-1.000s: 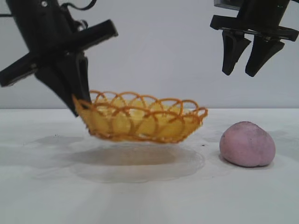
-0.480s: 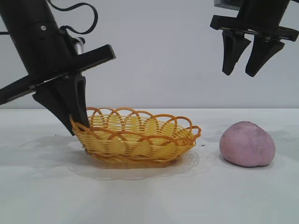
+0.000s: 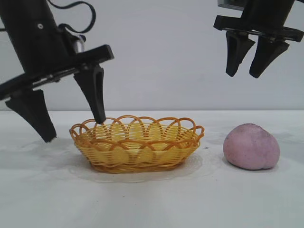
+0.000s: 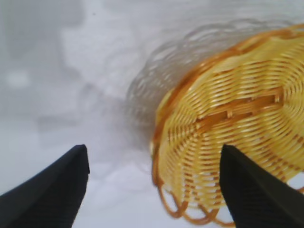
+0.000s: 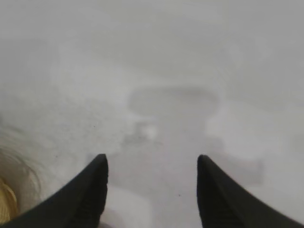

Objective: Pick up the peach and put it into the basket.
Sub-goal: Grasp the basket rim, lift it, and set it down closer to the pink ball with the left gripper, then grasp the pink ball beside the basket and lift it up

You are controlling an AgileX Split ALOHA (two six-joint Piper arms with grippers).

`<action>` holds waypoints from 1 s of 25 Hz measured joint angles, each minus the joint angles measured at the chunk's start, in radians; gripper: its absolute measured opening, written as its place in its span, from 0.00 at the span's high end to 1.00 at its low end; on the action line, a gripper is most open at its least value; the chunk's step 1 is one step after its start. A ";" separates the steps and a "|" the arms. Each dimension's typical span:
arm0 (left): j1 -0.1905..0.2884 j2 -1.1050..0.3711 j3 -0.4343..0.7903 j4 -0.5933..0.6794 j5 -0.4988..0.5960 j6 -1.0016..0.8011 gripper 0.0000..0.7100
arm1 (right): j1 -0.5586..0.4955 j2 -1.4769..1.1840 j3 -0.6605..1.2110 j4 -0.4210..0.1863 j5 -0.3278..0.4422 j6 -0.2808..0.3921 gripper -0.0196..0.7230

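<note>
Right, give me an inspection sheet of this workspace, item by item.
Surface: white table, faint marks and shadows.
Job's things: basket upright on the table, nothing in it; peach on the table beside it, apart, untouched.
Clutter: nothing seen.
Tools: left tool open, straddling the basket's rim at the end away from the peach, one finger tip at the rim; right tool open, raised above the peach, empty.
Cables: black cable looped on the left arm.
Surroundings: plain pale wall.
</note>
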 joint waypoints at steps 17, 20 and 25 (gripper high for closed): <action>0.263 -0.009 0.000 0.252 0.132 -0.064 0.27 | 0.000 0.000 0.000 0.000 0.002 0.007 0.42; 0.298 -0.018 0.000 0.253 0.161 -0.064 0.27 | 0.000 0.000 0.000 0.000 0.006 0.008 0.42; 0.311 -0.096 0.029 0.253 0.218 -0.064 0.27 | 0.000 0.000 0.000 0.000 0.012 0.010 0.42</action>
